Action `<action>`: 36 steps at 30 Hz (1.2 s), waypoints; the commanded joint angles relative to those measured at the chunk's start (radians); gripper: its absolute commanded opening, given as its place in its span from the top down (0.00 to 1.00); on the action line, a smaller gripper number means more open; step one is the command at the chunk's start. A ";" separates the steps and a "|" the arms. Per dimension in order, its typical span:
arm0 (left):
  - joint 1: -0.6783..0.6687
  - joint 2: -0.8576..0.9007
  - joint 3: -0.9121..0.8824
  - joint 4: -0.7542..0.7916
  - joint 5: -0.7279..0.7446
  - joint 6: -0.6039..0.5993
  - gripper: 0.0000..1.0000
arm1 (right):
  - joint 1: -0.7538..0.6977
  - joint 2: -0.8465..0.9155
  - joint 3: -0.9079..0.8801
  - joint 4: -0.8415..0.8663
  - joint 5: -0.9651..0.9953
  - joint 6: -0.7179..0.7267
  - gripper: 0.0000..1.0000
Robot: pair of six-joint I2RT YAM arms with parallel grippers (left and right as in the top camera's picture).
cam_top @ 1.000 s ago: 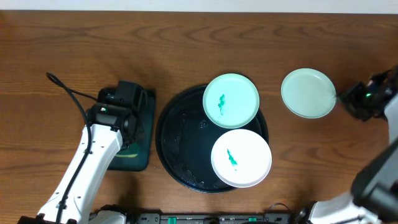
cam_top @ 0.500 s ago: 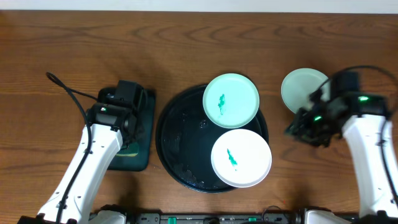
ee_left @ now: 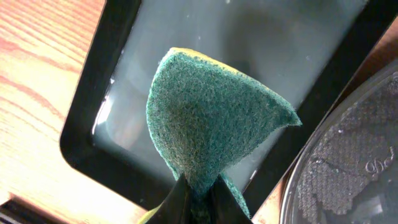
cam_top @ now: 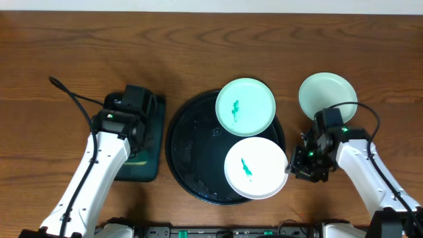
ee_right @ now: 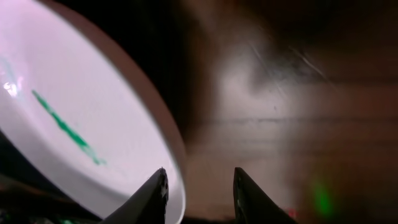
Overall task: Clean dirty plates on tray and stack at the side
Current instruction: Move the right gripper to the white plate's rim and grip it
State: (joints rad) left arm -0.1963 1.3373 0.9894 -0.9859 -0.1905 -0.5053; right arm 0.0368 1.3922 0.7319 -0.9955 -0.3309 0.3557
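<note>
Plates: where do they lie?
— On the tray (cam_top: 192, 142), the white plate (cam_top: 256, 168) sits near-right and the smeared mint plate (cam_top: 245, 106) far-right. The clean mint plate (cam_top: 327, 98) lies off the tray's right side.
— Which arm is nearer?
— The right gripper (cam_top: 299, 166), jaws part-open and empty, at the white plate's right rim. Left of the tray, the left gripper (ee_left: 198, 199) pinches a sponge (ee_left: 211, 118).

wood tabletop (cam_top: 211, 46) bears round tray (cam_top: 192, 155), rectangular tray (cam_top: 156, 135) and one mint plate (cam_top: 325, 89).
</note>
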 commanded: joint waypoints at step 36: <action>0.006 0.004 -0.003 0.021 -0.001 -0.012 0.93 | 0.229 -0.006 -0.092 0.290 -0.086 -0.097 0.99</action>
State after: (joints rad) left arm -0.1963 1.3373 0.9894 -0.9649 -0.1856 -0.5053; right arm 0.2481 1.3918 0.6331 -0.7013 -0.3969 0.2981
